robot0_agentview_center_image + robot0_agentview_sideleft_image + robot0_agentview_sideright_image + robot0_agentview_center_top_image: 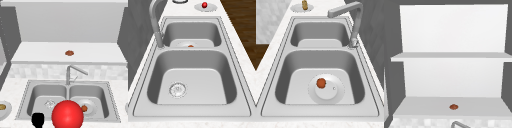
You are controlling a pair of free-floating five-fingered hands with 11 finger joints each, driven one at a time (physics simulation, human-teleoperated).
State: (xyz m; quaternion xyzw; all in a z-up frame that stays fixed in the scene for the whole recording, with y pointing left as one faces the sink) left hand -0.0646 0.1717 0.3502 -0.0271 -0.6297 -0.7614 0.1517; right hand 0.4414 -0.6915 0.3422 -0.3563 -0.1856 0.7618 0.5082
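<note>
Ball, big and red, nearest camera in front view, before sink front rim. Black knob-like shape just beside it at left. Behind: plate with small orange item in right basin. Farther: faucet, shelf with brown item.

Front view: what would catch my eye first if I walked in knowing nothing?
A big red ball fills the bottom middle of the front view, in front of the double sink. Just left of it is a black knob-like shape, close to the camera. In the right basin a small orange thing lies on a white plate, and another brown bit rests on the shelf above the tap.
</note>
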